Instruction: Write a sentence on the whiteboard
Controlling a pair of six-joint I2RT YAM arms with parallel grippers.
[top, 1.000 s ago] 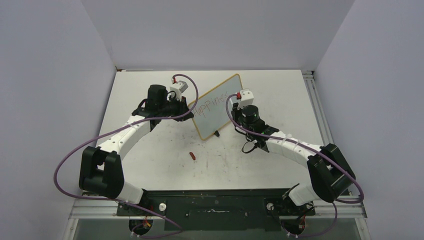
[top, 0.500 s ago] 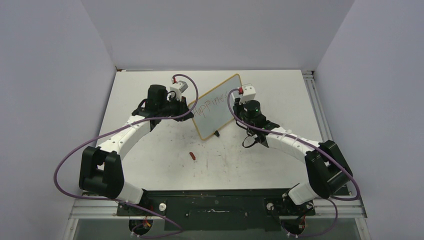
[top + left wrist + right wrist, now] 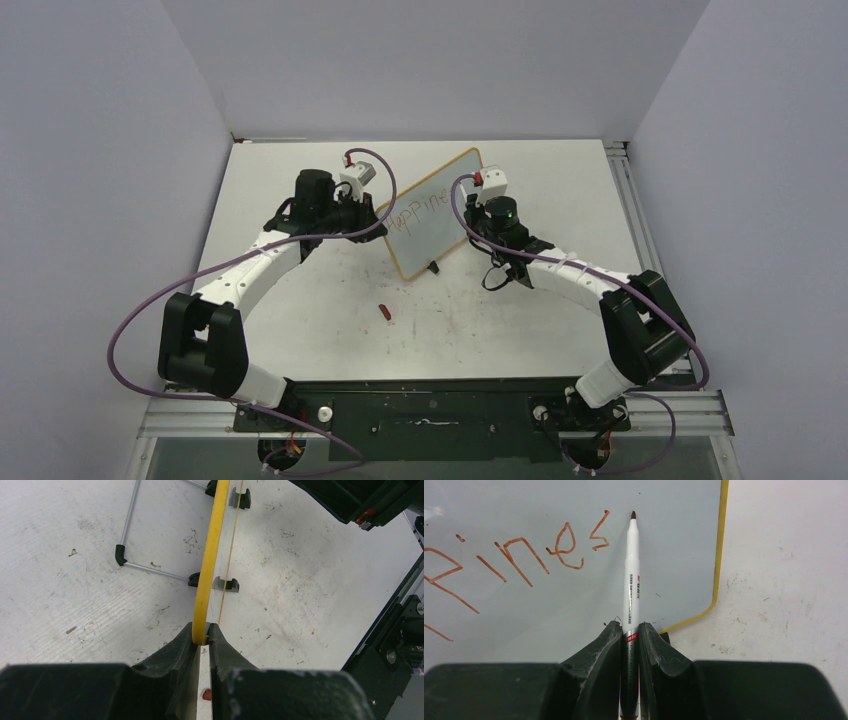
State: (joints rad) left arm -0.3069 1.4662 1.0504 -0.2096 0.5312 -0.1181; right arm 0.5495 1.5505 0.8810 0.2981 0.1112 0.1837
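Whiteboard (image 3: 425,245) propped on edge on the tabletop (image 3: 330,335), between the two end effectors, its right end hidden from above behind the right arm. Seen edge-on from the left wrist, so nothing of its face readable there: only the yellow frame, two black clip feet (image 3: 226,584) and a wire stand (image 3: 131,527) behind it, cut off at the top of the picture. Left end effector (image 3: 201,637) clamped on the frame's near edge, fingers pressed to either side of the yellow strip. Right end effector (image 3: 630,632) closed on a white marker (image 3: 631,575) low on its barrel, the rear end lost between the fingers, the red-brown tip pointing straight ahead at the board. Sentence (image 3: 536,556) in red, ahead and to the left of that end effector: only "ines" whole, a "p" before it partly cut off at the left border, a stray line at the bottom left unreadable. Tip just right of the last stroke; touching the glossy face or just off it, impossible to tell. Board's lower right corner just to the right of the marker barrel. From above, lettering small and slanted, hard to read. Small red piece (image 3: 386,312) lying on the tabletop, back toward the bases from both end effectors, apart from the board; too small to identify.
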